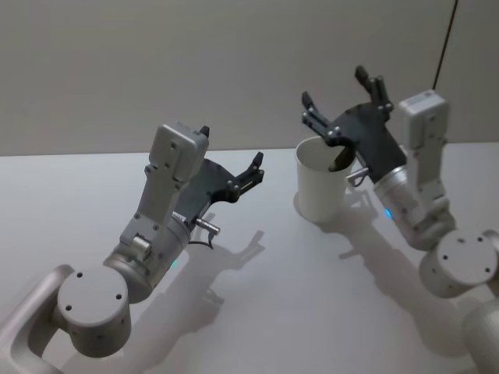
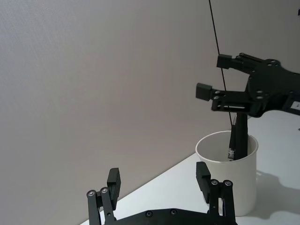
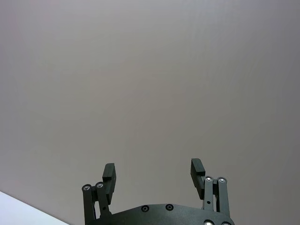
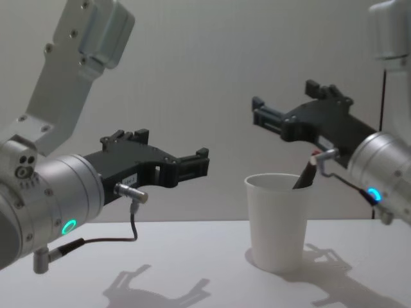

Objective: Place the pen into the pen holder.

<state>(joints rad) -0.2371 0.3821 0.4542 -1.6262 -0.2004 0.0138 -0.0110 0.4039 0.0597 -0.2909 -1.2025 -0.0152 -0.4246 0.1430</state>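
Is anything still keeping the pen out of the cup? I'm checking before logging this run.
Nothing visible does. The pen already stands inside the pen holder, leaning on its rim. The right gripper is above it, open and empty.

Left arm comes from the lower left corner in head view, bent at the elbow, forearm going up and fwd. Left gripper [image 1: 231,157] is held above the table, pointing fwd and a bit to the right, fingers [image 2: 114,182] spread apart w/ nothing between them; in chest view it [image 4: 192,164] sits about level, a green light on the wrist. Right arm comes from the lower right, wrist raised and tilted up. Right gripper [image 1: 343,93] is higher than the left one, pointing up and toward the left, fingers [image 3: 108,171] also wide apart, holding nothing; blue light shows on its wrist.
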